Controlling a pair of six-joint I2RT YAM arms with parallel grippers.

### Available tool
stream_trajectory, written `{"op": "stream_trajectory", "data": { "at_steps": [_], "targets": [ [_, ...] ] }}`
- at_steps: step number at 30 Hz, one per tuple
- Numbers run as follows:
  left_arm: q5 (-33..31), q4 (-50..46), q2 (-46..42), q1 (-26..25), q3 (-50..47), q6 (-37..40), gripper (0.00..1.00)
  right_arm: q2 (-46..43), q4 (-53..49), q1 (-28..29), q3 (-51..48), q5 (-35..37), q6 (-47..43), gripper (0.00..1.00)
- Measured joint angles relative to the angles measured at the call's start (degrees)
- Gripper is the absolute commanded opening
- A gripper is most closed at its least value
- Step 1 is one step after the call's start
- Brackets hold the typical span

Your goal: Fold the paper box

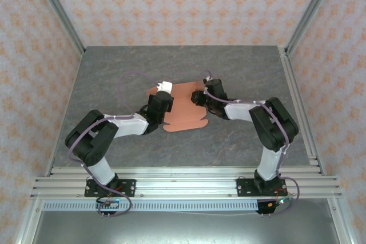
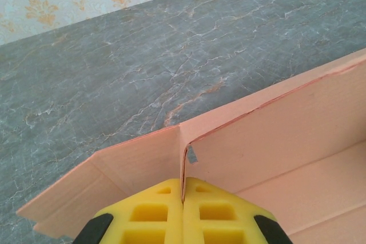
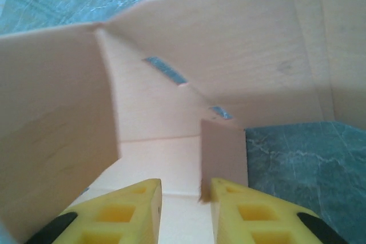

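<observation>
The paper box (image 1: 184, 110) is salmon-orange card, partly folded, lying at the middle of the table between both arms. My left gripper (image 1: 163, 91) is at its left end. In the left wrist view its yellow fingers (image 2: 154, 212) are shut on the thin edge of an upright flap (image 2: 184, 158), where two raised walls (image 2: 274, 141) meet. My right gripper (image 1: 198, 97) reaches into the box's right end. Its jaws (image 3: 186, 198) stand open, with a small upright tab (image 3: 223, 152) against the inner side of the right finger (image 3: 251, 215). Raised walls (image 3: 51, 141) stand to its left and ahead.
The grey marbled table (image 1: 246, 72) extends around the box on all sides. Patterned walls (image 1: 183, 4) and metal frame posts (image 1: 300, 12) enclose it. An aluminium rail (image 1: 183, 181) carries the arm bases at the near edge.
</observation>
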Motion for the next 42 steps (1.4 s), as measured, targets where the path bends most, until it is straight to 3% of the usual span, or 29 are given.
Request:
{"op": "stream_trajectory", "data": {
  "at_steps": [5, 12, 20, 24, 30, 37, 42],
  "targets": [
    [-0.26, 0.00, 0.02, 0.00, 0.00, 1.18, 0.00, -5.75, -5.42, 0.11, -0.02, 0.37, -1.92, 0.39],
    [-0.35, 0.02, 0.02, 0.00, 0.00, 1.90, 0.00, -14.53, -13.60, -1.57, -1.38, -0.48, -4.02, 0.42],
    [-0.35, 0.02, 0.02, 0.00, 0.00, 2.62, 0.00, -20.35, -19.89, -12.81, 3.28, -2.97, -4.70, 0.44],
    [-0.35, 0.02, 0.02, 0.00, 0.00, 2.86, 0.00, -14.40, -21.09, -17.57, 10.71, -7.04, -5.11, 0.41],
    [-0.35, 0.00, 0.02, 0.00, 0.00, 3.02, 0.00, 1.27, -22.60, -21.27, 22.23, -15.19, -5.20, 0.36],
    [-0.28, 0.00, 0.02, 0.00, 0.00, 2.97, 0.00, 18.10, -28.74, -22.03, 39.41, -23.04, -6.16, 0.28],
    [-0.28, 0.00, 0.02, 0.00, 0.00, 2.95, 0.00, 21.81, -30.69, -21.22, 41.16, -27.54, -6.10, 0.29]
  ]
}}
